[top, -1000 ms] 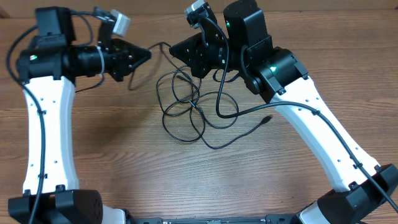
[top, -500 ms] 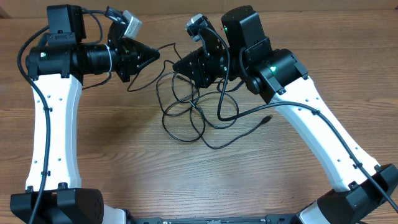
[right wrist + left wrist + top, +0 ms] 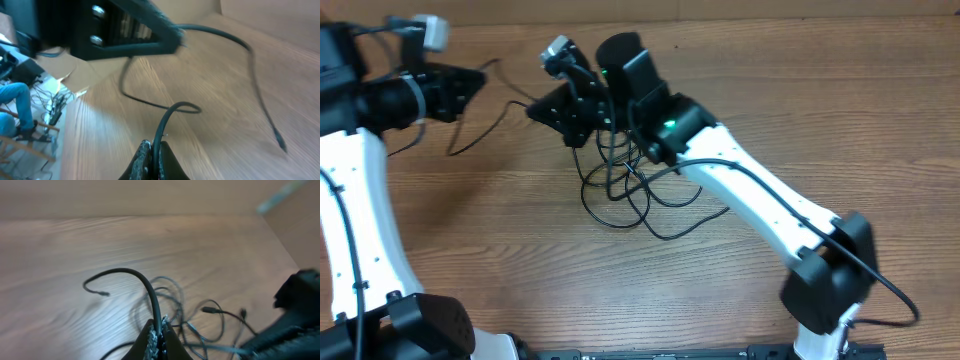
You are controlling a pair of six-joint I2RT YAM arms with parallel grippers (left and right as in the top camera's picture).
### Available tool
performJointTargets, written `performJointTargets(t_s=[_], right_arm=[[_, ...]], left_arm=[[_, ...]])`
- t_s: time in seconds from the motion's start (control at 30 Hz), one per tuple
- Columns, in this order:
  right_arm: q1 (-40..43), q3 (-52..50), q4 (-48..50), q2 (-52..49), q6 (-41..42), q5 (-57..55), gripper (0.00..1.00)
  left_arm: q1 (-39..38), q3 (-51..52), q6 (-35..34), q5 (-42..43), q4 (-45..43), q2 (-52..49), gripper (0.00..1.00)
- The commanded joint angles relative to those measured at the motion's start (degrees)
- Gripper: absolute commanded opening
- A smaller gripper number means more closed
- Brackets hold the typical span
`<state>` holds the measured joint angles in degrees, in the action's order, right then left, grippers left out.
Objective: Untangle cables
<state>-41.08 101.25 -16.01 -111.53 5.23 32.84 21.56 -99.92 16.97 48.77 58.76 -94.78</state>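
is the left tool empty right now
No, the left wrist view shows the left tool pinched shut on a black cable that arcs up from between its tips.

White-shelled arms (image 3: 760, 205) with black joints (image 3: 635, 75), black bases (image 3: 825, 280) and small green lights (image 3: 670, 125).

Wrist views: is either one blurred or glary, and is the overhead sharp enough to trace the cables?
Overhead: arms and held cable motion-blurred, table sharp and evenly lit; the thin black cables are traceable on the brown wooden table. Left wrist: mild blur, with the far loops soft. Right wrist: heaviest blur, plus a pale glare patch on the wood at left.
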Motion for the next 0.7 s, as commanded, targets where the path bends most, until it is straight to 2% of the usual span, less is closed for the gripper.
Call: performJointTargets(t_s=[0.0, 0.13, 0.3, 0.43, 0.5, 0.53, 0.6, 0.67], right_arm=[[-3.37, -0.02, 8.41, -5.75, 3.43, -0.61, 0.04], [-6.82, -0.02, 14.47, -11.52, 9.84, -0.61, 0.04], [-10.78, -0.02, 12.61, -14.69, 11.23, -0.63, 0.11], [-11.67, -0.02, 8.41, -14.93, 11.06, -0.83, 0.29], [-10.71, 0.07, 6.86, -14.67, 11.06, -0.83, 0.49], [-9.86, 0.09, 5.81, -14.36, 11.06, -0.81, 0.56], [-7.93, 0.09, 2.80, -13.35, 11.06, -0.81, 0.65], [-5.62, 0.09, -1.38, -12.04, 11.04, -0.83, 0.68]], left_arm=[[5.64, -1.40, -5.07, -1.05, 1.29, 0.07, 0.04], [8.26, -1.40, -5.05, -3.63, 3.45, 0.07, 0.04], [8.52, -1.40, -5.46, -7.41, 4.44, 0.07, 0.04], [7.72, -1.38, -5.46, -7.43, 5.07, 0.00, 0.04], [7.48, -1.38, -5.46, -7.48, 5.51, -0.04, 0.04], [7.30, -1.36, -5.46, -7.50, 5.66, -0.04, 0.04], [7.23, -1.36, -5.53, -7.43, 6.08, -0.04, 0.04], [7.23, -1.36, -5.88, -7.48, 6.88, -0.04, 0.04]])
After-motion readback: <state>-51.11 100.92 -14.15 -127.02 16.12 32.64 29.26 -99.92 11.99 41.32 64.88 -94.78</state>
